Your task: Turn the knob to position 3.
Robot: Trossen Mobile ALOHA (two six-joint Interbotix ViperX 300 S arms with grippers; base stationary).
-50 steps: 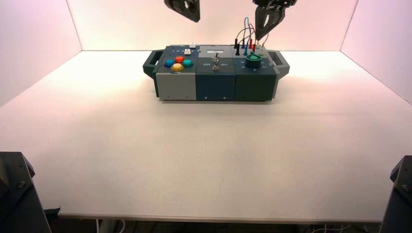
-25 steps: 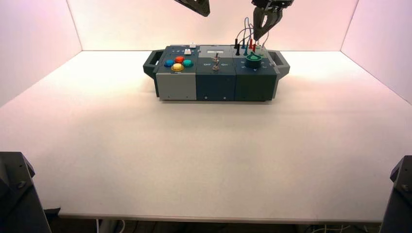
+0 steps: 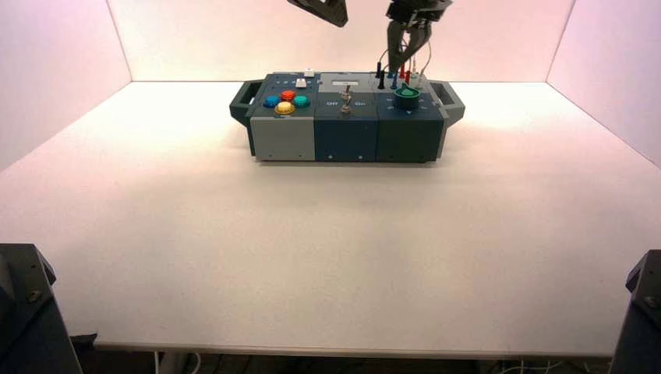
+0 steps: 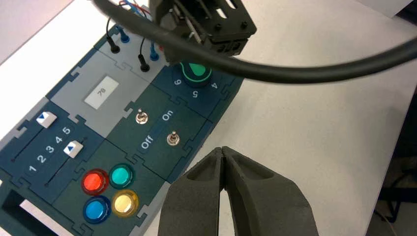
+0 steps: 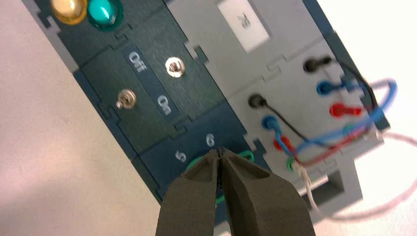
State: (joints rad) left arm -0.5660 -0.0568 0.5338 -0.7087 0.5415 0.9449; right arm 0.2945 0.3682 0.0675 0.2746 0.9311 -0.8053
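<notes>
The dark-green knob [image 3: 406,95] sits on the right block of the box [image 3: 347,136], in front of the plugged wires. My right gripper [image 3: 396,61] hangs shut and empty just above and behind the knob. In the right wrist view its closed tips [image 5: 220,151] cover most of the knob [image 5: 244,157], next to the numbers 5 and 6. My left gripper [image 3: 323,9] is raised high over the box's middle, shut and empty [image 4: 223,150]. The left wrist view shows the knob [image 4: 196,73] under the right arm's gripper body [image 4: 206,24].
Two metal toggle switches [image 4: 172,138] with Off/On lettering sit on the middle block. Several coloured buttons [image 4: 109,191] and two white sliders [image 4: 74,148] lie on the left. Black, blue and red wires [image 5: 339,110] are plugged in behind the knob. A handle [image 3: 448,95] sticks out at the box's right end.
My right gripper has moved left and slightly nearer, its tips now over the knob's back left. The left gripper has shifted right and up along the top edge.
</notes>
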